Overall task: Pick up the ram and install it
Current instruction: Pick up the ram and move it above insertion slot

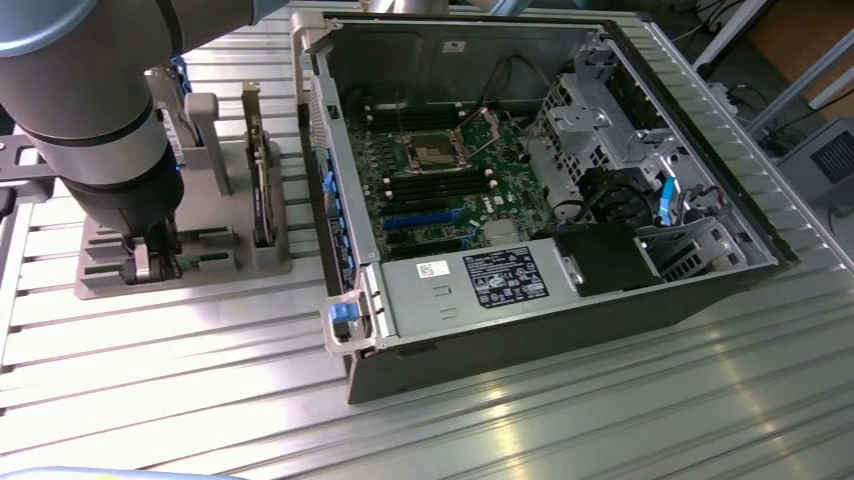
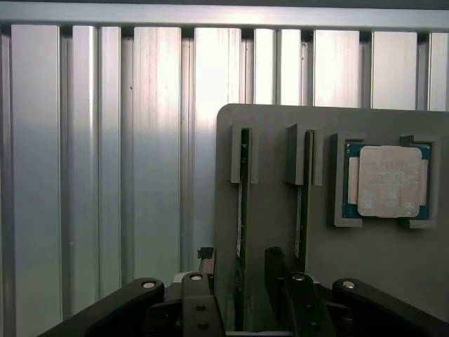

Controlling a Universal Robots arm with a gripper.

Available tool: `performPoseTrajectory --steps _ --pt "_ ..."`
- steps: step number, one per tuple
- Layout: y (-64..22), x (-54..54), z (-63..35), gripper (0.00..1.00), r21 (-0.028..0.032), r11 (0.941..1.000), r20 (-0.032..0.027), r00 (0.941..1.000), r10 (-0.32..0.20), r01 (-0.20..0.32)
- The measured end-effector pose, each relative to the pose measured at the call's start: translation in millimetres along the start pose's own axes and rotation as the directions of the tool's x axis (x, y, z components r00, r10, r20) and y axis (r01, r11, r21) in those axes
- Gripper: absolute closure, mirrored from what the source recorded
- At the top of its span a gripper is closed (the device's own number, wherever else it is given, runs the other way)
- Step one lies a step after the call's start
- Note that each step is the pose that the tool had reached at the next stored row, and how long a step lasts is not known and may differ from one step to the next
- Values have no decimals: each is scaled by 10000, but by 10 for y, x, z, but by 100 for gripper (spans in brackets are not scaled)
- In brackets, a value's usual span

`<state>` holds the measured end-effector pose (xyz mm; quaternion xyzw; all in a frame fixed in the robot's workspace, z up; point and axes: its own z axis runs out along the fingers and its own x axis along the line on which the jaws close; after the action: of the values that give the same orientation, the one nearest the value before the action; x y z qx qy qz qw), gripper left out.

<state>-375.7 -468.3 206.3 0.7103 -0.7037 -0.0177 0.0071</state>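
gripper (image 2: 240, 258) hanging low over the gray holder (image 2: 270, 140) on the bench (image 2: 105, 175), fingers (image 2: 277, 274) sitting apart, straddling the ram (image 2: 240, 203) standing on edge in its slot, second stick (image 2: 302, 203) and processor (image 2: 388, 181) sitting just beside

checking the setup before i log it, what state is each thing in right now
long thin green ram stick: upright on edge in a slot of the grey plastic holder
robot hand: open, straddling that ram stick
second ram stick: upright in next slot
square silver processor chip: flat in holder recess
dark expansion card: upright in holder
black computer case: on its side, open
black memory slots: look empty
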Motion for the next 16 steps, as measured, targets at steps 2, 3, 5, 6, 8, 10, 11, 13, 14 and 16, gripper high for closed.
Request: performPoseTrajectory --steps 2,3,5,6,8,10,11,13,14,16 --pt "0 0 0 73 0 10000 0 10000 0 0" --pt "0 0 0 78 0 10000 0 10000 0 0" --pt "0 0 0 84 0 10000 -1 10000 0 0" --pt "0 0 0 87 0 10000 -1 10000 -1 1" --pt "0 0 0 87 0 10000 0 10000 -1 1" --pt "0 0 0 87 0 10000 0 10000 -1 1" --pt "0 0 0 87 0 10000 0 10000 -1 1" --pt "0 0 -25 87 0 10000 -8 10000 -1 1" --pt "1 0 -37 87 0 10000 -9 10000 -1 1" --pt "3 -1 -88 87 0 10000 -12 10000 0 0"
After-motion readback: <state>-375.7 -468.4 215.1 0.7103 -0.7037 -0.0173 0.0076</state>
